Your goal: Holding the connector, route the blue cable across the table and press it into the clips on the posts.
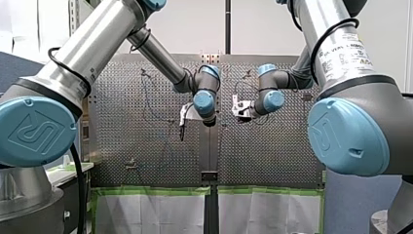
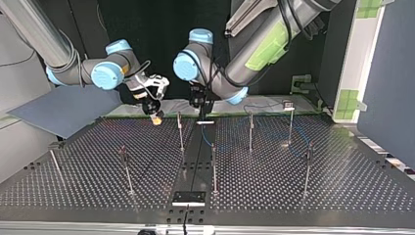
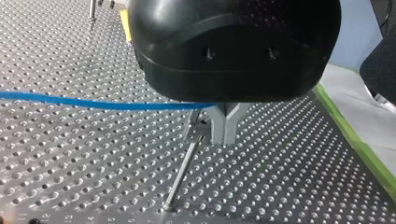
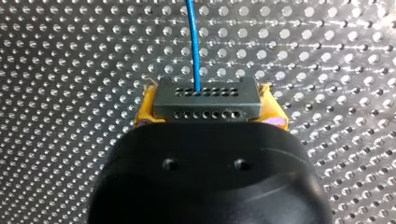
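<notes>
In the right wrist view my right gripper [image 4: 210,110] has its yellow pads [image 4: 144,113] shut on a grey connector [image 4: 205,95]. The blue cable [image 4: 194,42] leaves the connector's face and runs ahead over the table. In the left wrist view the cable [image 3: 79,101] passes under the black body to my left gripper [image 3: 223,136], whose grey fingers [image 3: 219,123] are closed on it above a thin post [image 3: 182,172]. From the top view, my right gripper [image 2: 156,117] hangs left of my left gripper [image 2: 201,108], and the cable [image 2: 296,149] loops among the posts [image 2: 250,129].
Several thin metal posts [image 2: 214,169] stand across the perforated table [image 2: 342,186]. A black plate [image 2: 188,197] lies near its close edge in the top view. Green tape [image 3: 359,144] marks the table's border beside my left gripper.
</notes>
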Motion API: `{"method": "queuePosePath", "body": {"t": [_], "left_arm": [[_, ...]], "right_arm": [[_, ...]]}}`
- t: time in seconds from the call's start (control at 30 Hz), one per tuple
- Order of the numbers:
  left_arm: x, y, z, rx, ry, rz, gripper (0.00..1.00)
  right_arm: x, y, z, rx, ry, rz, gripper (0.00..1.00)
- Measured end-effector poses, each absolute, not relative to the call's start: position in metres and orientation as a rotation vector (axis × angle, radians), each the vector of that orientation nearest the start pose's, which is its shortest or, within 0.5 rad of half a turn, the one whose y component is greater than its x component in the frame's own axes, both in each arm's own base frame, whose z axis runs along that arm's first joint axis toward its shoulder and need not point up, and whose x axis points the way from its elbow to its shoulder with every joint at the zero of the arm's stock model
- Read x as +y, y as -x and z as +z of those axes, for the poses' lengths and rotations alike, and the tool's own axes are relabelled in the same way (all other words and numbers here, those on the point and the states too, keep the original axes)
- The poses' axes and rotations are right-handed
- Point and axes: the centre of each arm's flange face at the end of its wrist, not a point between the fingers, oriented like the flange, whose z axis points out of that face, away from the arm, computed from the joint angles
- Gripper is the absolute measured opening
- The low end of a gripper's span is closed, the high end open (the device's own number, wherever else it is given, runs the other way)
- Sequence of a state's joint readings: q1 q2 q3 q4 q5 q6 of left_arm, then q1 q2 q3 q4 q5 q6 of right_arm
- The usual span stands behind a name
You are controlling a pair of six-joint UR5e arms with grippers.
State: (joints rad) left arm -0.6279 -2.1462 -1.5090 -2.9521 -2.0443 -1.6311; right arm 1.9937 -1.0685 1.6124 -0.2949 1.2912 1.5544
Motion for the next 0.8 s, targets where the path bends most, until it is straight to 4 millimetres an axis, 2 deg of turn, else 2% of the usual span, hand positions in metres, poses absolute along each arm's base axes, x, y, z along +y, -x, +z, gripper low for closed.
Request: {"method": "queuePosePath", "body": {"t": [0.3, 0.6, 0.8], "left_arm": [[-0.438, -0.449, 0.193, 1.848, -0.216, -0.042, 0.00], [-0.447, -0.468, 0.174, 1.829, -0.229, -0.090, 0.00], [-0.452, -0.486, 0.183, 1.799, -0.210, -0.106, 0.00]], "right_arm": [[-0.484, -0.394, 0.197, 1.326, 2.633, -2.081, 0.00], [-0.492, -0.390, 0.178, 1.352, 2.603, -2.072, 0.00], [-0.500, -0.387, 0.179, 1.348, 2.578, -2.099, 0.00]]}}
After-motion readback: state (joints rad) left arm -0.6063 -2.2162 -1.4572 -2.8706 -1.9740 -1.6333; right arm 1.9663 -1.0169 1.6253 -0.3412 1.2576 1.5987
